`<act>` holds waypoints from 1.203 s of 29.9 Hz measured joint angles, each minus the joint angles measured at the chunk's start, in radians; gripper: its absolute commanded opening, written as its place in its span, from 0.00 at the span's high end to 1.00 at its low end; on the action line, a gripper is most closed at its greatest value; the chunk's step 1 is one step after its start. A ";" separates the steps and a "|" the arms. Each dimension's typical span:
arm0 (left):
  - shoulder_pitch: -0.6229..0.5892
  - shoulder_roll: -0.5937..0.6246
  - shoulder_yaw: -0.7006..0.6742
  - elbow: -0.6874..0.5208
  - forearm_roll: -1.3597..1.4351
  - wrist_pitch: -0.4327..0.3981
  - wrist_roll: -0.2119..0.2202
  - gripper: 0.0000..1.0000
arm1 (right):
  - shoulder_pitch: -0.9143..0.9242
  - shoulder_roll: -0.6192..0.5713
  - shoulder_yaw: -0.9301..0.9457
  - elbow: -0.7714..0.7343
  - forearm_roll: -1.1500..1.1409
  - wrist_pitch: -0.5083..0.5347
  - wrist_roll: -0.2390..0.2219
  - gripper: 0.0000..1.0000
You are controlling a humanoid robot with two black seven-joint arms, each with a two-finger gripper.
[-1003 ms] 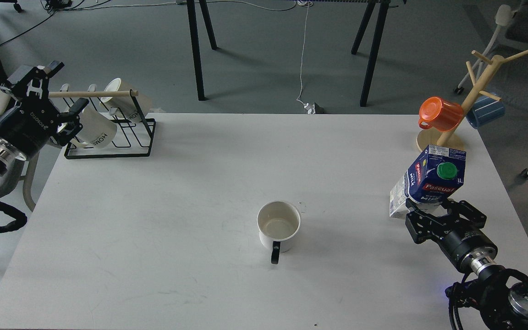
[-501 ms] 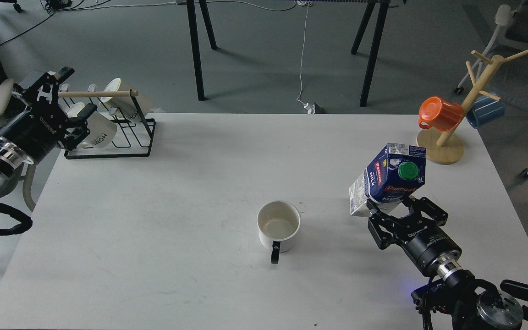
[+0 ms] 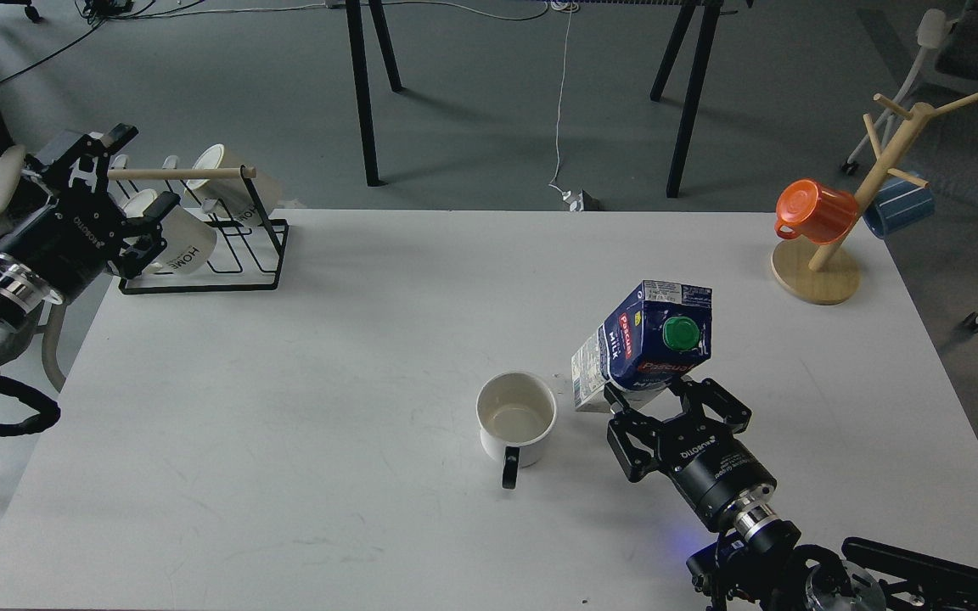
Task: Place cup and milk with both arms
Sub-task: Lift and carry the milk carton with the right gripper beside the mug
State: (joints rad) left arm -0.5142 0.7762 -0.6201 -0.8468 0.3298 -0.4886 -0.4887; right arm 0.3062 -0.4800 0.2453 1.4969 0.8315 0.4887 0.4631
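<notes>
The cream-white cup [image 3: 516, 418] stands upright near the middle front of the white table [image 3: 370, 339], its black handle pointing toward me. My right gripper [image 3: 647, 397] is shut on the milk carton [image 3: 649, 341], a blue and white box with a green cap, and holds it tilted just right of the cup. My left gripper [image 3: 120, 182] is open and empty at the far left, beside the black mug rack [image 3: 226, 246].
The mug rack holds white "HOME" mugs [image 3: 183, 242] under a wooden rod. A wooden mug tree [image 3: 867, 182] with an orange mug [image 3: 813, 210] and a blue mug stands at the back right corner. Black table legs stand beyond the far edge.
My right gripper has carried the milk carton leftward from the right edge to just beside the cup. The left gripper shifted slightly up and right earlier, then stayed still.
</notes>
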 measured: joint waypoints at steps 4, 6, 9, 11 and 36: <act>0.002 0.000 0.000 0.008 0.000 0.000 0.000 0.06 | -0.021 -0.002 0.000 0.001 -0.005 0.000 0.000 0.32; 0.002 -0.001 0.000 0.011 0.000 0.000 0.000 0.06 | -0.034 -0.003 0.000 0.001 -0.013 0.000 0.000 0.32; 0.003 -0.002 0.000 0.012 0.000 0.000 0.000 0.06 | -0.046 -0.001 0.000 0.001 -0.026 0.000 0.000 0.32; 0.004 -0.002 0.000 0.012 0.000 0.000 0.000 0.06 | -0.049 0.002 0.000 0.000 -0.030 0.000 0.000 0.32; 0.008 -0.002 0.000 0.013 0.000 0.000 0.000 0.06 | -0.055 0.029 -0.004 -0.016 -0.065 0.000 -0.003 0.25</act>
State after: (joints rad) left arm -0.5064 0.7747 -0.6197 -0.8336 0.3298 -0.4887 -0.4887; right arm 0.2514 -0.4509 0.2409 1.4812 0.7662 0.4887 0.4605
